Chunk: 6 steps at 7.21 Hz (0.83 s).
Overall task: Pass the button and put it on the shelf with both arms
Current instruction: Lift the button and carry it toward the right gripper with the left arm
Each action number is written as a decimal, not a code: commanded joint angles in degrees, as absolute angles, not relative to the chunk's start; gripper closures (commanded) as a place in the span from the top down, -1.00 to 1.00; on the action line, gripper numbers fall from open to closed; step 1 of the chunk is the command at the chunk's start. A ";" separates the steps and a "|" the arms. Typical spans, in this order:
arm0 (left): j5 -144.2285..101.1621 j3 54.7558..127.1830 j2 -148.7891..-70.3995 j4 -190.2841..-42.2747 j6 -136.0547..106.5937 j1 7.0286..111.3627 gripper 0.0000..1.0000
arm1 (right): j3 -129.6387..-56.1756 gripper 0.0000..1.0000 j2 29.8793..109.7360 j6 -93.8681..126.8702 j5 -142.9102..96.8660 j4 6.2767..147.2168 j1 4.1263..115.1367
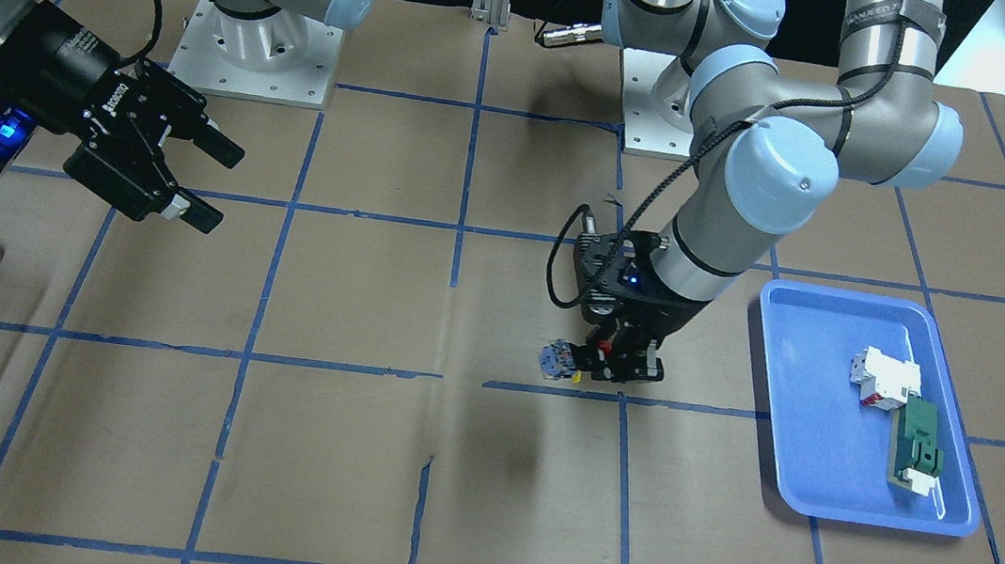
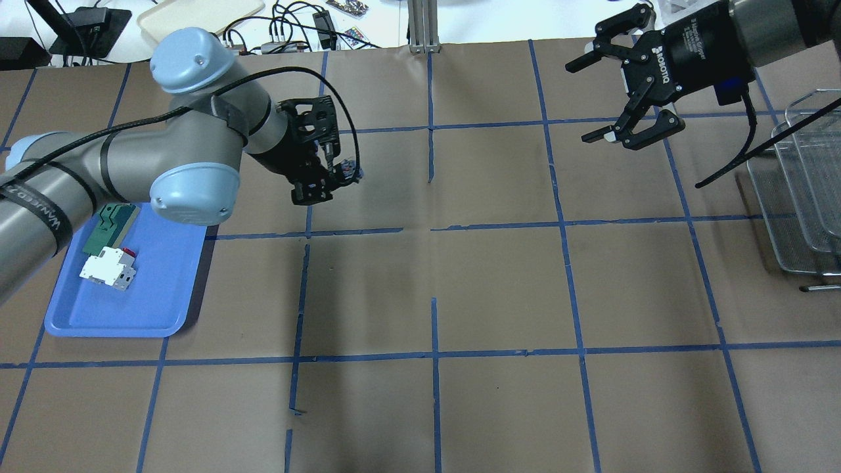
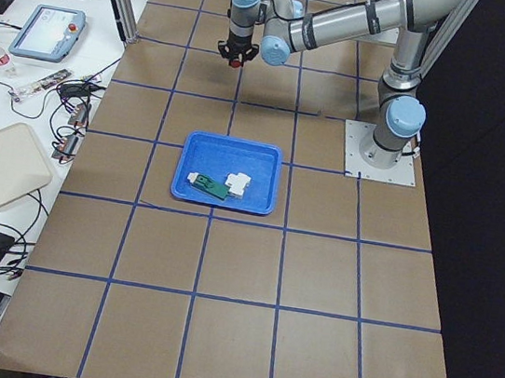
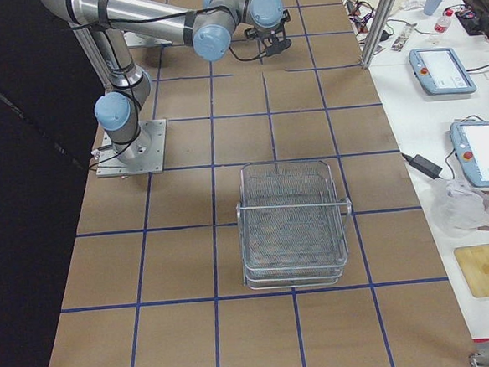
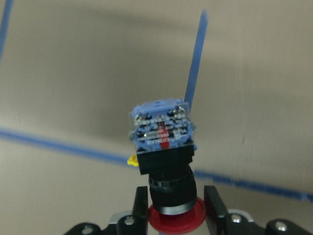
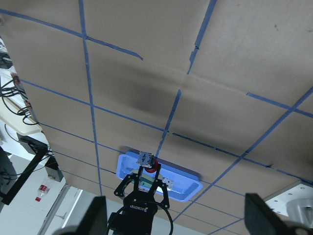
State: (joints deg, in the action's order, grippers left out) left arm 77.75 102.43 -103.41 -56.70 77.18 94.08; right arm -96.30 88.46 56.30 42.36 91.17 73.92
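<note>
- Closest to the left wrist lens is the button (image 5: 164,147), pinched at its red-cap end by the left gripper (image 1: 607,360). The bluish contact block sticks out past the fingertips, free of the pads.
- Its long axis runs straight out from the left gripper and about level with the table, so the contact block is the end offered for a handover. The button is held up off the table near the middle, with its shadow on the paper below.
- Whether the pads bear on the cap itself or on the black collar is hard to tell, as the wrist view cuts off there.
- In the overhead view the right gripper (image 2: 581,102) lies between 2 and 3 o'clock from the button and well apart from it. Its jaws are spread wide, nothing is between them, and they point back toward the button.
- The left arm has the part, so my guess is that the gap must close along that line before the right fingers can take the contact block.
- Between the two grippers only the brown paper (image 2: 499,184) shows.
- The shelf (image 2: 801,197) stands at about 4 o'clock from the right gripper, near it at the table's edge.
- The blue tray (image 2: 158,309) lies at 8 o'clock from the left gripper, away from the handover line. It holds a white block (image 2: 108,270) and a green part (image 2: 108,226).
</note>
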 commanded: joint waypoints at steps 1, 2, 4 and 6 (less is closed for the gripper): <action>70.96 96.27 -104.41 -56.51 71.13 100.96 -1.00 | -96.42 1.00 87.81 59.06 41.22 93.86 73.83; 70.58 93.72 -104.85 -56.86 66.14 102.99 -1.00 | -96.33 1.00 86.67 59.06 41.13 93.52 73.83; 69.35 91.68 -105.73 -56.60 58.83 107.81 -1.00 | -96.15 1.00 85.44 64.65 40.96 94.21 73.92; 69.17 89.92 -106.78 -55.47 55.29 111.17 -1.00 | -96.24 1.00 83.42 65.30 40.35 97.64 74.00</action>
State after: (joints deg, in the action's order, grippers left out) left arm 69.43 91.11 -106.06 -56.27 57.05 109.41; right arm -96.24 84.66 64.53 40.78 96.18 73.97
